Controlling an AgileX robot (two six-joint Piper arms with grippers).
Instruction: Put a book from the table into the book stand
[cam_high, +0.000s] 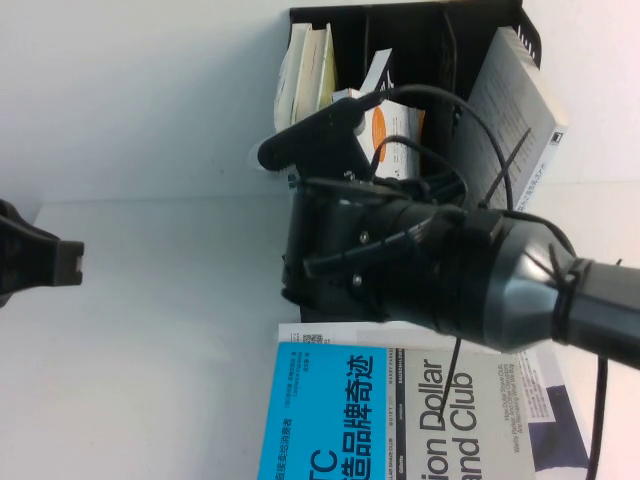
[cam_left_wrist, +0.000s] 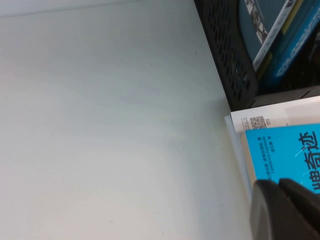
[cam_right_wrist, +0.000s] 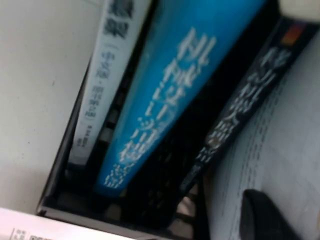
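The black mesh book stand (cam_high: 400, 30) stands at the back of the table with several books upright in it. A grey book (cam_high: 520, 100) leans in its right end. A blue book (cam_high: 330, 420) lies flat at the front, overlapping a white book (cam_high: 470, 400). My right arm reaches over them to the stand. My right gripper (cam_right_wrist: 265, 215) sits against the pale cover of a dark-spined book (cam_right_wrist: 240, 115) inside the stand (cam_right_wrist: 165, 200). My left gripper (cam_high: 60, 262) is parked at the table's left, shut and empty, its tip (cam_left_wrist: 285, 200) over bare white table.
In the right wrist view a blue-spined book (cam_right_wrist: 170, 100) and a white-spined one (cam_right_wrist: 100, 75) stand beside the dark one. The stand's mesh wall (cam_left_wrist: 225, 55) rises just behind the flat books. Bare white table (cam_high: 150, 350) spreads to the left.
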